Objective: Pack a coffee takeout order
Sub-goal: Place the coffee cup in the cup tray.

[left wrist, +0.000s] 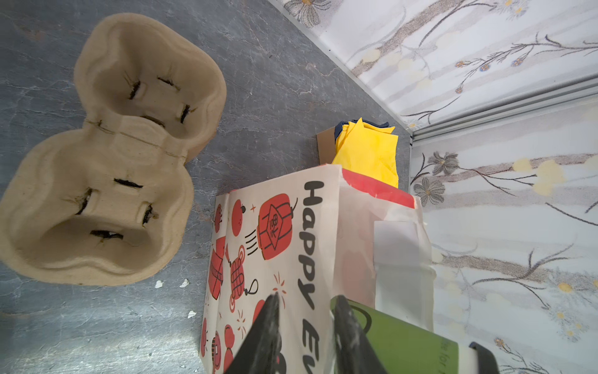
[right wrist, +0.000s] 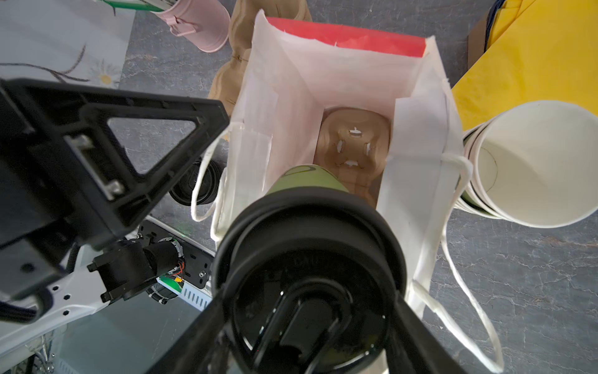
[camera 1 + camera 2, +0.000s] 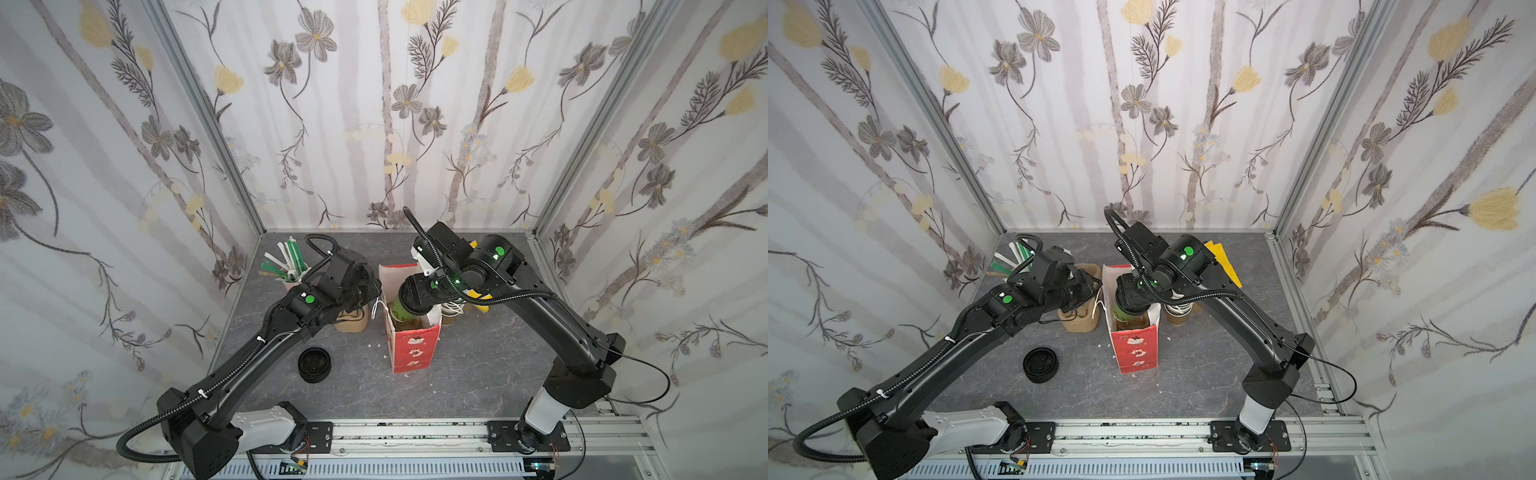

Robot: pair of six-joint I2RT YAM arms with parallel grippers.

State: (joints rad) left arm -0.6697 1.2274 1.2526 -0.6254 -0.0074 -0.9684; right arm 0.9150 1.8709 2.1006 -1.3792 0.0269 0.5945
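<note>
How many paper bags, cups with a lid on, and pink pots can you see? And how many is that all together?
red, white-lined paper bag: 1
green paper cup with a black lid: 1
pink pot of straws: 1
Total: 3

Both arms [image 3: 249, 353] blk w/ white bases [image 3: 266, 428], green dots [image 3: 308, 298], ribbed cables [image 3: 137, 436], zip ties [image 3: 260, 340].
</note>
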